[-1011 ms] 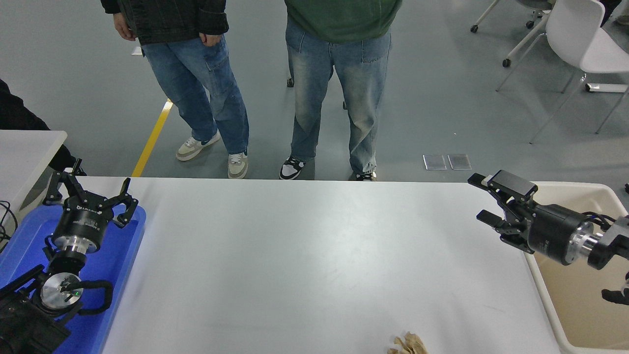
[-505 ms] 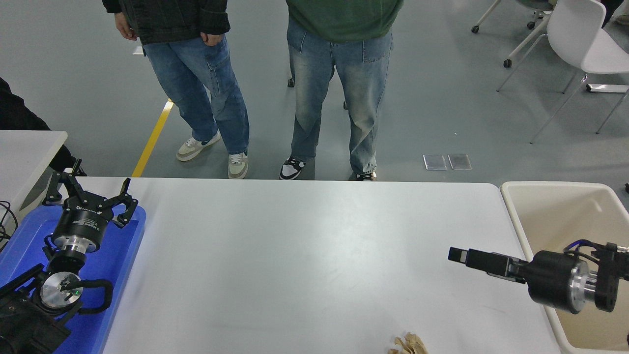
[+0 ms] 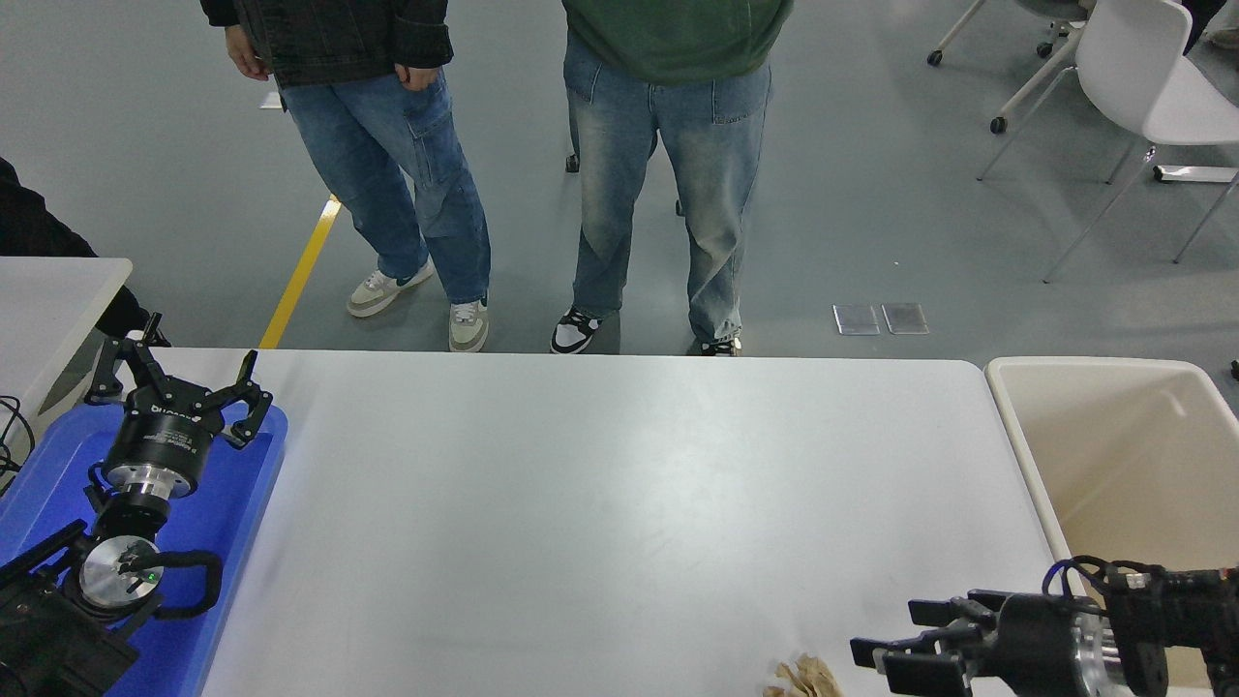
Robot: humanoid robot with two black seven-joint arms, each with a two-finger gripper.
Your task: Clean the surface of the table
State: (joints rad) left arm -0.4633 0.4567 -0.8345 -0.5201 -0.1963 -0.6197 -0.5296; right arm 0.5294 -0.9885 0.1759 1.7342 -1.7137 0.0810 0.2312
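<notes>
The table surface (image 3: 600, 484) is a wide matte white top filling the lower half of the head view. A small crumpled tan scrap (image 3: 805, 678) lies at its near edge, right of centre. My right gripper (image 3: 895, 644) hangs low at the lower right, open, its fingertips (image 3: 927, 612) pointing left and just right of the scrap, apart from it. My left gripper (image 3: 174, 379) stays parked at the lower left, open, above the blue tray (image 3: 242, 523).
A beige bin (image 3: 1113, 455) stands against the table's right end. A small white table (image 3: 48, 290) is at the far left. Two people in jeans (image 3: 542, 194) stand at the far side. A white chair (image 3: 1142, 87) is at the top right.
My right arm has swung down from over the beige bin toward the near edge and now sits beside the tan scrap. The left arm has not moved.
</notes>
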